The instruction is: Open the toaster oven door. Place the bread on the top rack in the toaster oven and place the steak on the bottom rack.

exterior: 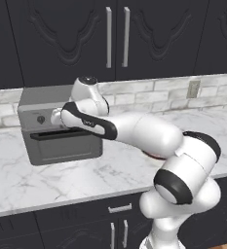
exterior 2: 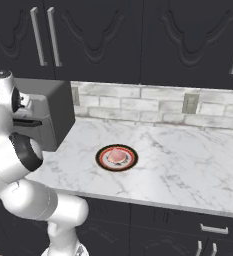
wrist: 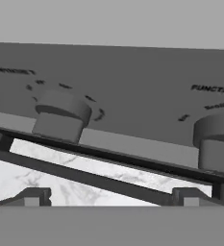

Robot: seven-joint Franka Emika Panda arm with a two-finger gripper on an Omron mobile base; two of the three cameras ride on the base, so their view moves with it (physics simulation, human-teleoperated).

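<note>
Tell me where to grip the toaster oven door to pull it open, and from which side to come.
Grip the black bar handle along the top of the toaster oven door, coming straight in from the front. The bar runs horizontally and stands off the panel, so one finger should fit above and one below. The open hand already faces it, just under the knobs.

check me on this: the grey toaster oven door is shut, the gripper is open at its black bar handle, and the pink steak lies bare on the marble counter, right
Not quite. The flat pink steak lies on a round red-rimmed plate, not bare on the marble counter, as the right base view shows. The grey toaster oven door is shut, and the open gripper is at its black bar handle.
</note>
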